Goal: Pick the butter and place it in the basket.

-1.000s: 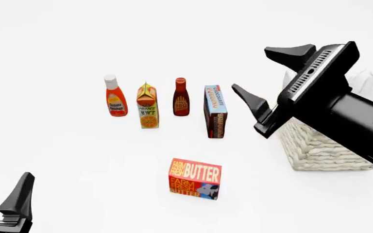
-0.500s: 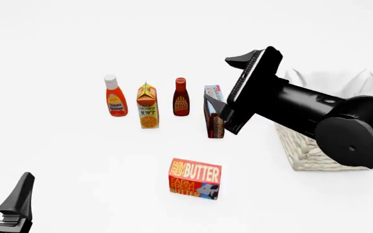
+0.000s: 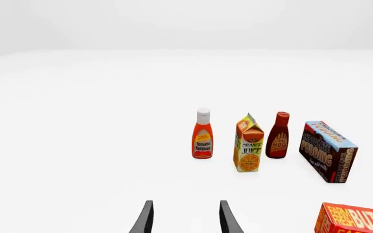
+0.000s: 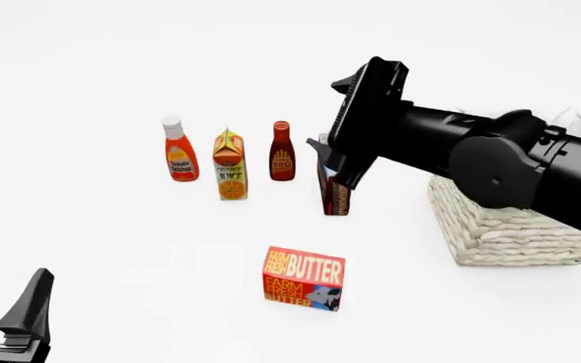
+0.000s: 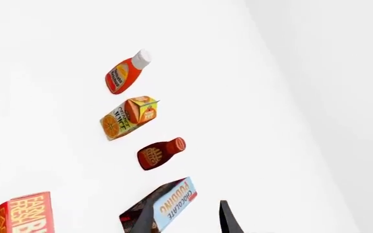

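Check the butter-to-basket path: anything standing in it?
Nothing on the table does. The butter stands alone in front; bare table separates it from the basket at right. The chocolate pudding box stands farther back, off that line. The right gripper hangs open above it.

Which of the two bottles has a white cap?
The tomato ketchup bottle, orange-red, at the row's left end in the front view. The darker BBQ sauce bottle has a red cap.

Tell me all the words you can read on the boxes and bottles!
"FARM FRESH BUTTER": butter carton
"ORANGE JUICE": orange juice carton
"CHOCOLATE PUDDING": chocolate pudding box
"BBQ": brown sauce bottle; smaller print blurred
"Tomato Ketchup", barely readable: ketchup bottle
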Controlling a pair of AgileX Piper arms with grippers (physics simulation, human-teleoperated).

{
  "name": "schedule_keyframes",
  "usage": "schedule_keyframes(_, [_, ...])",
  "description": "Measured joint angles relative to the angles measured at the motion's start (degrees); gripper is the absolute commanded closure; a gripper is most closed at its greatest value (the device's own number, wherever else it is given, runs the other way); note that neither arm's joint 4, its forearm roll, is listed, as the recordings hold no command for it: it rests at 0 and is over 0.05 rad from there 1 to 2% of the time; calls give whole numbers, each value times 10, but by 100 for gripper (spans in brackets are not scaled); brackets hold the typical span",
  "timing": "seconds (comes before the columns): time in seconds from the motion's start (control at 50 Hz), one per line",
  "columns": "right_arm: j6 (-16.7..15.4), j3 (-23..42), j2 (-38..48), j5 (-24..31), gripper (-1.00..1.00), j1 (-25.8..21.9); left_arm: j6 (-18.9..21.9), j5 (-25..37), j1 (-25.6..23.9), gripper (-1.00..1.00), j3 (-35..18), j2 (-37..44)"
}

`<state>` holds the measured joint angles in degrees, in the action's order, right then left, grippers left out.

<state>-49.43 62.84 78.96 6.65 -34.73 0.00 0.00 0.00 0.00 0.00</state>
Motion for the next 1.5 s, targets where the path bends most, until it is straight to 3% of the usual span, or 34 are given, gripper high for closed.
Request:
schedule_keyframes(0.48, [-11, -1, 20, 70, -100, -41, 0, 0, 0, -100, 0, 0])
schedule_keyframes(0.7, [9, 25, 33, 137, -100, -53, 0, 0, 0, -100, 0, 0])
schedule_keyframes(1.16, [104, 89, 72, 244, -100, -80, 0, 0, 0, -100, 0, 0])
schedule_keyframes(1.5, [157, 105, 111, 272, -100, -88, 0, 0, 0, -100, 0, 0])
